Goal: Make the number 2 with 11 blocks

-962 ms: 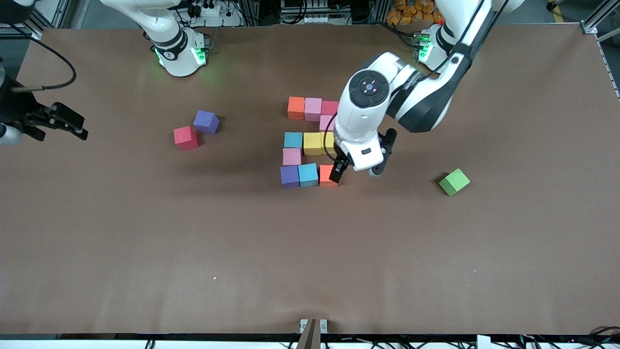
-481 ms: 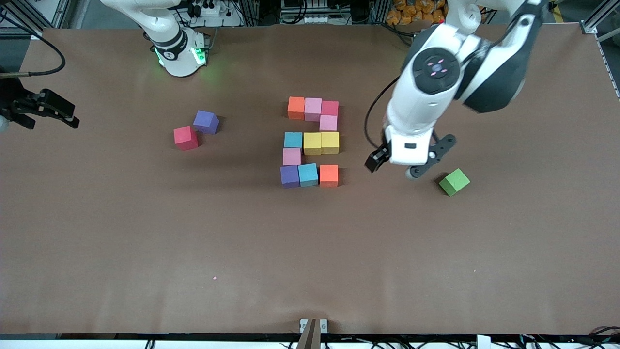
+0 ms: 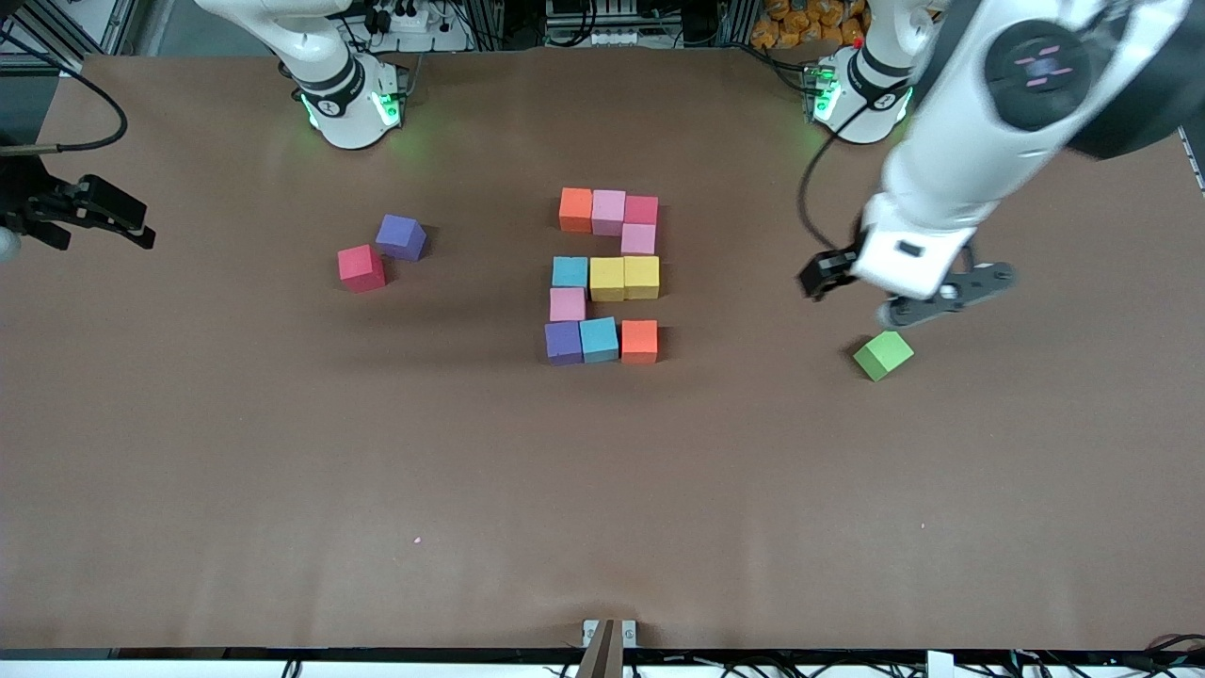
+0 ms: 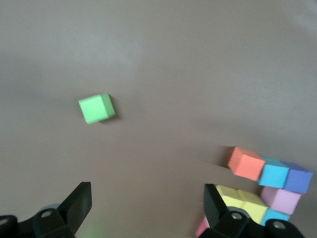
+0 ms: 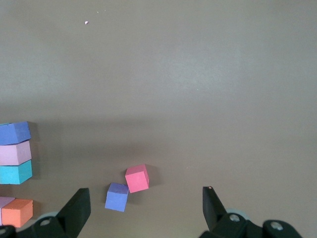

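Front view: brown table point(image 3: 282, 452), scattered blocks point(image 3: 605, 273)

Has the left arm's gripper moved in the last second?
Yes. The left gripper has pulled away from the small matte orange cube, toward the left arm's end, now over bare table beside the green cube.

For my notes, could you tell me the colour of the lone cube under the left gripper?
Green, clearest in the front view.

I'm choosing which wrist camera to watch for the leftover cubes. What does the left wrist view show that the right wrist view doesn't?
Only the left wrist view shows the green cube and the yellow cubes.
Only the right wrist view shows the loose red cube and loose purple cube, touching at a corner.
Both show part of the number 2 and their own open fingers.
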### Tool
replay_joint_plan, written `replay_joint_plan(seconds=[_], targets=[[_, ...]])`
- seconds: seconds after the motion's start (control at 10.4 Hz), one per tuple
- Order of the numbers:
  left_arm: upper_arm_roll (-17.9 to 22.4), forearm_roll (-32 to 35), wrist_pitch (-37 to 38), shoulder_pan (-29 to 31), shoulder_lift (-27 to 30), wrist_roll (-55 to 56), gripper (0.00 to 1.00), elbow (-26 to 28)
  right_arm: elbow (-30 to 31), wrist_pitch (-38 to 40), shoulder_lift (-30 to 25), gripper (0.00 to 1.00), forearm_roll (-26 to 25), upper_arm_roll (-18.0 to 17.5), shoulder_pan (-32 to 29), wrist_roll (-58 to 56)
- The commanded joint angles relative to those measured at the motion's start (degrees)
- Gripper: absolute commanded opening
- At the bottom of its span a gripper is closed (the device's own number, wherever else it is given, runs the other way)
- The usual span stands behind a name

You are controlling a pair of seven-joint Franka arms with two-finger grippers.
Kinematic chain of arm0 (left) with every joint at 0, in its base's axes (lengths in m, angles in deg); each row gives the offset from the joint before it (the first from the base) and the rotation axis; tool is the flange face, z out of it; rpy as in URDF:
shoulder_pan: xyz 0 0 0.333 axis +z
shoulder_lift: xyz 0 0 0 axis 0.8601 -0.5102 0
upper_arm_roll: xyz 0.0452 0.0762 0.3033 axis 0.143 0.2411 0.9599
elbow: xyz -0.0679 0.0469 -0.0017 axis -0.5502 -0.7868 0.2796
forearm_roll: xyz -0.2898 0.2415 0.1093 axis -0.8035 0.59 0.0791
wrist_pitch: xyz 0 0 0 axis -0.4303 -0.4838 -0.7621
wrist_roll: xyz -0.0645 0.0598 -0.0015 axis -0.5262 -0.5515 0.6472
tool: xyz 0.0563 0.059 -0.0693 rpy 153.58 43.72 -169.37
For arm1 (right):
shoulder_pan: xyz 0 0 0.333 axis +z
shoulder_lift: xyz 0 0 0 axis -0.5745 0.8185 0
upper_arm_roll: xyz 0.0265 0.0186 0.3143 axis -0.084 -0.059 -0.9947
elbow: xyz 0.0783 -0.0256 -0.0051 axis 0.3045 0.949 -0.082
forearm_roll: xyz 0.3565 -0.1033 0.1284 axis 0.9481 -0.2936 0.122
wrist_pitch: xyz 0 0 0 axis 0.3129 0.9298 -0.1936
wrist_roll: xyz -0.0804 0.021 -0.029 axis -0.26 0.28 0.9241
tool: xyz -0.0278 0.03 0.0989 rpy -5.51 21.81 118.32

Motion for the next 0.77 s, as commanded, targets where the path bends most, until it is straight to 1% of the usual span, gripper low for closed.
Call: replay_joint_plan(seconds=[0.0, 0.19, 0.29, 0.38, 0.48, 0.67], targets=[[-0.30, 0.09, 2.62, 4.13, 3.74, -10.65, 1.00, 2.80, 0.05, 0.42, -0.02, 1.00, -0.93, -0.72, -1.12, -0.39], [0.66, -0.26, 2.64, 5.54, 5.50, -14.97, 1.00, 4.04, 0.49, 0.42, -0.10, 1.00, -0.93, -0.71, -1.13, -0.39], [1.19, -0.26, 2.38, 5.98, 6.91, -16.73, 1.00, 5.53, 0.49, 0.42, -0.02, 1.00, -0.93, -0.71, -1.13, -0.39], [1.20, -1.40, 1.77, 7.46, 7.79, -17.97, 1.00, 6.41, 0.49, 0.33, -0.02, 1.00, -0.93, -0.71, -1.13, -0.39], [1.20, -2.63, 1.41, 7.74, 8.15, -18.59, 1.00, 6.51, 0.49, 0.42, 0.16, 1.00, -0.93, -0.71, -1.13, -0.39], [1.55, -2.03, 1.15, 7.31, 8.24, -18.68, 1.00, 6.77, 0.40, 0.42, 0.07, 1.00, -0.93, -0.71, -1.13, -0.39]])
